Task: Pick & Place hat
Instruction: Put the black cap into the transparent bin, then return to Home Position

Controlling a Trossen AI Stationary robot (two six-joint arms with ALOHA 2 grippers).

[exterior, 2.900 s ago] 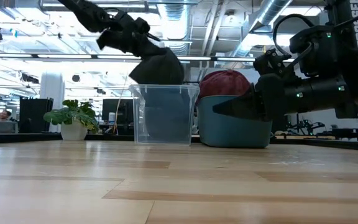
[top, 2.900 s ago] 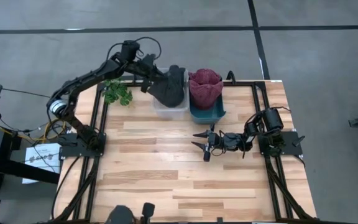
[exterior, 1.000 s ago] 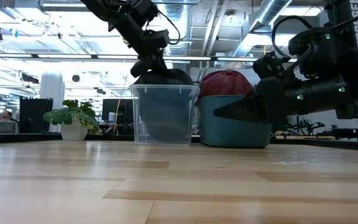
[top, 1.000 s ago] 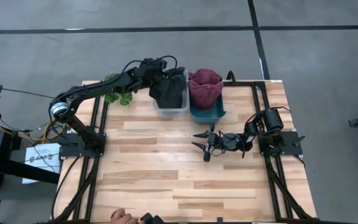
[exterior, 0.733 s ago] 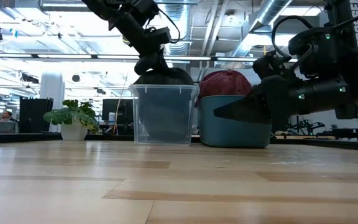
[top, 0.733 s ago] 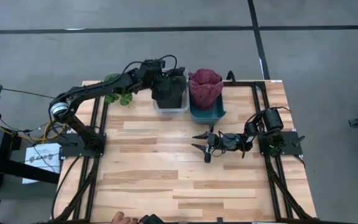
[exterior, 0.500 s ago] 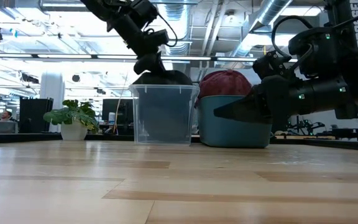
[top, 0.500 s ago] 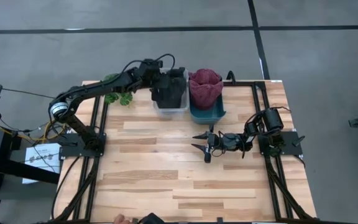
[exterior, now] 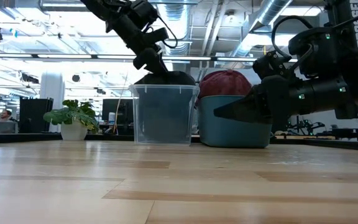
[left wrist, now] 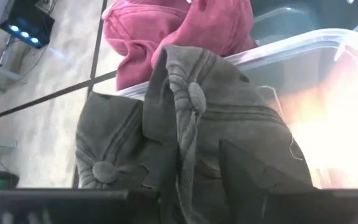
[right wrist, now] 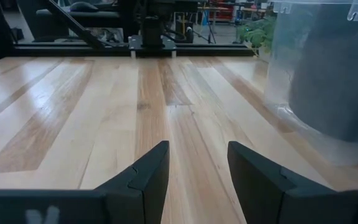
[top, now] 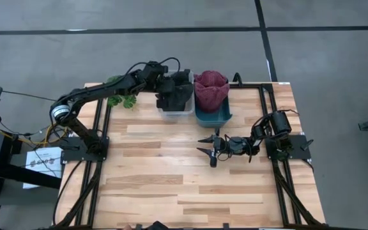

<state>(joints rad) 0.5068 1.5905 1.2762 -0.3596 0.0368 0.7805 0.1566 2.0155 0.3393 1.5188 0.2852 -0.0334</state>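
A dark grey hat (top: 174,94) sits in the clear bin (top: 176,111) at the table's far edge, its top (exterior: 166,78) standing above the rim. My left gripper (top: 165,86) is right over it, slanting down, and in the low view its fingers (exterior: 149,62) stand apart. The left wrist view shows grey cloth (left wrist: 210,124) with two crown buttons. A maroon hat (top: 211,89) fills the teal bin (top: 213,118) beside it. My right gripper (top: 203,144) waits open, low over the table at the right, with nothing between its fingers (right wrist: 197,168). My left gripper stands open at the grey hat's top, coming from above and the table's left. One finger (left wrist: 253,171) lies against the cloth; a fold hides the other. The hat rests in the clear bin.
A small potted plant (top: 120,96) stands left of the clear bin at the far edge. The two bins touch side by side. Bare wooden table (top: 171,172) stretches from the bins to the near edge.
My left gripper has stayed over the clear bin, rolled about its own axis and opened, letting go of the grey hat. The hat has settled a little lower in the bin.
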